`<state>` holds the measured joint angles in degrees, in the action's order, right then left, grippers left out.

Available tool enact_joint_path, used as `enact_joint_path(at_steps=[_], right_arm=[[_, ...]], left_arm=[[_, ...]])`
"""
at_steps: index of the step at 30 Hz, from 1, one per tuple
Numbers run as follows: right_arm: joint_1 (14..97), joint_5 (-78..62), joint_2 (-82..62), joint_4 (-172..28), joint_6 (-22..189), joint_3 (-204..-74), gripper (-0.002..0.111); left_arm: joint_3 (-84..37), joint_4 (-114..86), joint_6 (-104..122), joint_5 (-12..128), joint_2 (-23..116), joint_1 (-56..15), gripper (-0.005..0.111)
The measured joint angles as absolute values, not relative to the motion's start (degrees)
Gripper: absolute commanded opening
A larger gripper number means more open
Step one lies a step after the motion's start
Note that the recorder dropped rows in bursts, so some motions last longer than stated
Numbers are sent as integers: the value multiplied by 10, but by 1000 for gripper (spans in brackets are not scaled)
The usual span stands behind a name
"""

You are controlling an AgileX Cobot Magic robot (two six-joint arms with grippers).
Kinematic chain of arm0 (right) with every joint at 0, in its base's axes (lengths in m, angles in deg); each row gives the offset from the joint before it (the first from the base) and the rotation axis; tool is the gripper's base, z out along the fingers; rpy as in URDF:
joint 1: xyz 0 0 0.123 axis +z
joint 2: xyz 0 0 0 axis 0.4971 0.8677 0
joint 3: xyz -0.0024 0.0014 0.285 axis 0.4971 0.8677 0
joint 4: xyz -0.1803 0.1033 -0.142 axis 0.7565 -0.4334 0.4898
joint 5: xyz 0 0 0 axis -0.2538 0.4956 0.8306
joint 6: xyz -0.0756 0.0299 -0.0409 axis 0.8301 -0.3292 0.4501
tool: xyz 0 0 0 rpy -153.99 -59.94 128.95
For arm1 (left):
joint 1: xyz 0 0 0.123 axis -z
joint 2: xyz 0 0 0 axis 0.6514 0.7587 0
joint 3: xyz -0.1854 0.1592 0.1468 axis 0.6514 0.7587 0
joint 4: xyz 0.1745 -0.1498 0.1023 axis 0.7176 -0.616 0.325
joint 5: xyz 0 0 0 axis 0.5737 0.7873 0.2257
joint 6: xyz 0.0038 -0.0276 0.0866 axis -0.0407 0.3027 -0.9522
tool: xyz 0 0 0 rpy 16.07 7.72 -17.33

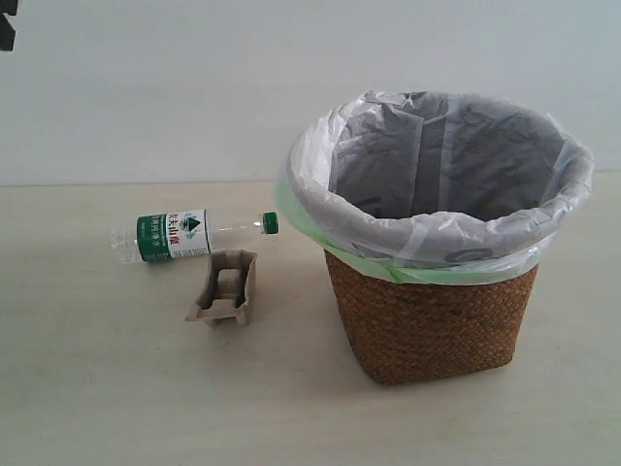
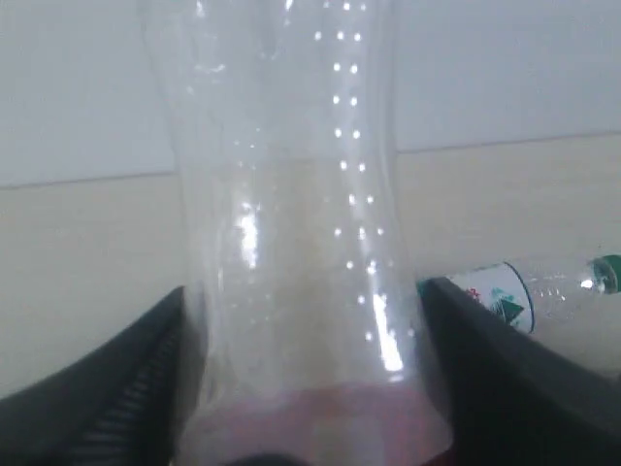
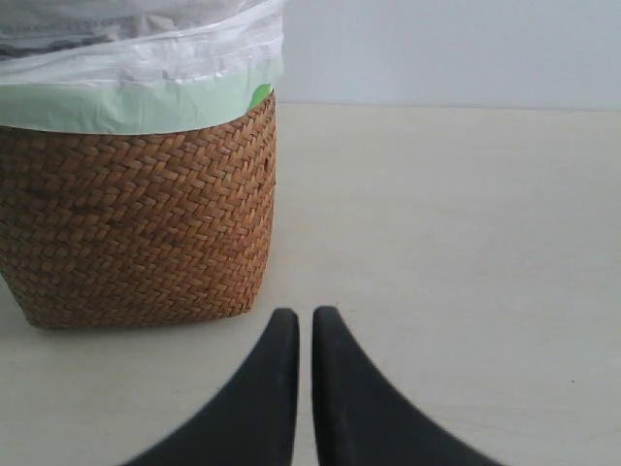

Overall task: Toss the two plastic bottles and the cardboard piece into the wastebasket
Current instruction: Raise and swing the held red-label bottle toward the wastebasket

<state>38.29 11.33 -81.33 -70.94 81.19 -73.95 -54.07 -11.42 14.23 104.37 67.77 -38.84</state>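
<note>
My left gripper (image 2: 303, 291) is shut on the clear red-label bottle (image 2: 291, 214), whose body fills the left wrist view; its cap is hidden, and neither shows in the exterior view. On the table lies the green-cap bottle (image 1: 189, 235), on its side, cap toward the wastebasket (image 1: 432, 311); it also shows behind the left fingers as the green-cap bottle (image 2: 543, 291). The cardboard piece (image 1: 225, 288) rests just in front of it. My right gripper (image 3: 305, 316) is shut and empty, low over the table beside the wastebasket (image 3: 136, 233).
The wastebasket's white bag (image 1: 437, 184) is open at the top, with a pale green edge (image 1: 388, 264) folded over the rim. A pale wall (image 1: 146, 87) stands behind the table. A dark arm part (image 1: 6, 24) shows at the upper left corner.
</note>
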Motion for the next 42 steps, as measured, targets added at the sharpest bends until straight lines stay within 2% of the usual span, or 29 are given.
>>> enact_joint_path(at_steps=[7, 10, 11, 12, 13, 14, 15, 16, 20, 23, 28, 34, 38, 42], right_arm=[[383, 113, -813, -709, 812, -740, 2], [383, 113, -813, -709, 812, -740, 2], [383, 113, -813, -709, 812, -740, 2], [383, 113, -813, -709, 812, -740, 2], [383, 113, -813, -709, 812, -740, 2], [383, 113, -813, -709, 812, -740, 2], [383, 113, -813, -709, 812, -740, 2], [383, 113, -813, -709, 812, -740, 2], [383, 113, -813, -709, 812, -740, 2], [383, 113, -813, -709, 812, -740, 2], [383, 113, -813, -709, 812, -740, 2], [383, 113, -813, -709, 812, -740, 2], [383, 113, -813, -709, 812, -740, 2], [383, 113, -813, -709, 812, -740, 2]], left_arm=[[-541, -173, 91, 1092, 715, -375, 4], [-547, -413, -76, 1140, 742, -355, 5], [-554, -518, -140, 1161, 752, -345, 11], [-562, -621, -194, 1180, 760, -333, 19], [-574, -696, -228, 1193, 765, -320, 34], [-590, -773, -260, 1206, 768, -306, 54], [-611, -832, -285, 1217, 769, -292, 94], [-648, -856, -294, 1217, 769, -262, 109], [-689, -735, -263, 1146, 765, -188, 100], [-690, -658, -232, 1092, 774, -147, 98], [-690, -620, -209, 1052, 789, -136, 98], [-691, -397, -129, 1147, 789, -140, 94], [-673, -232, -88, 1238, 789, -142, 83], [-642, -150, -79, 1276, 789, -142, 63]])
